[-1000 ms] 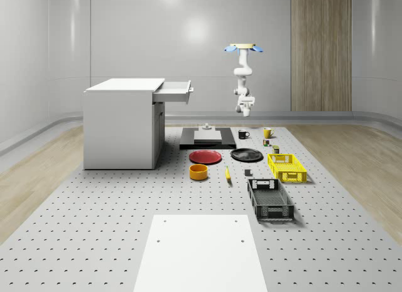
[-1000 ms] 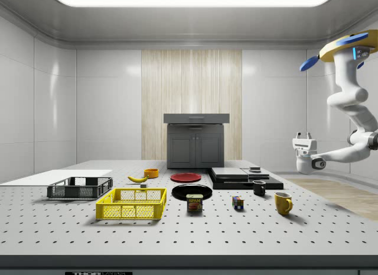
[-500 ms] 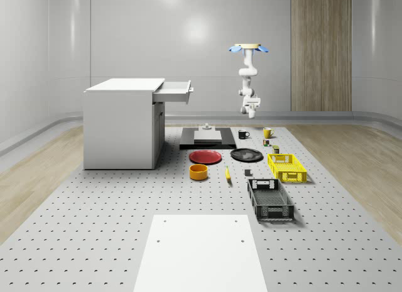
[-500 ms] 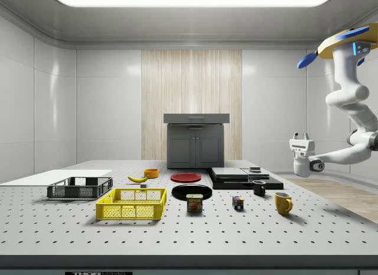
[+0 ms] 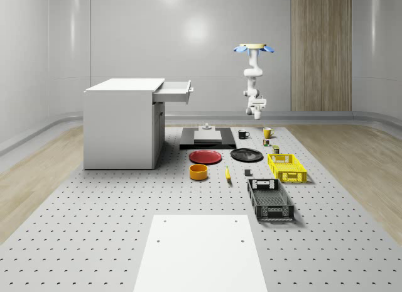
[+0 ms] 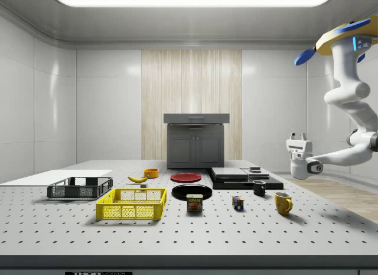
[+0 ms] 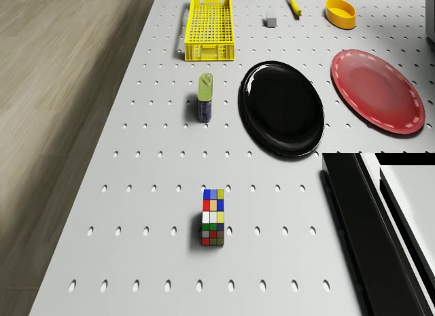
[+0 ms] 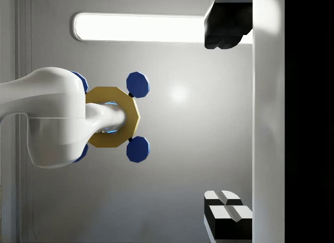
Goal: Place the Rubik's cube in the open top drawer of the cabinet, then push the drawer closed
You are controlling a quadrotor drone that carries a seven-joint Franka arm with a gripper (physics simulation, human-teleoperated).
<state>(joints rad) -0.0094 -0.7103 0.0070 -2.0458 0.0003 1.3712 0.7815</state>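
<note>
Hovering drone (image 5: 254, 48) above table's far end, pincer (image 6: 297, 135) empty, fingers apart, open drawer (image 5: 173, 91), yellow crate (image 5: 287, 167).

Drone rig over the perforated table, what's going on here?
The quadrotor drone hovers above the table's far end in the whole-scene view, near the yellow mug and black mug. Its white arm hangs down, the gripper pointing upward and holding nothing. The multicoloured Rubik's cube sits untouched on the table. The white cabinet's top drawer stands open, so no step of the job is done yet.
</note>
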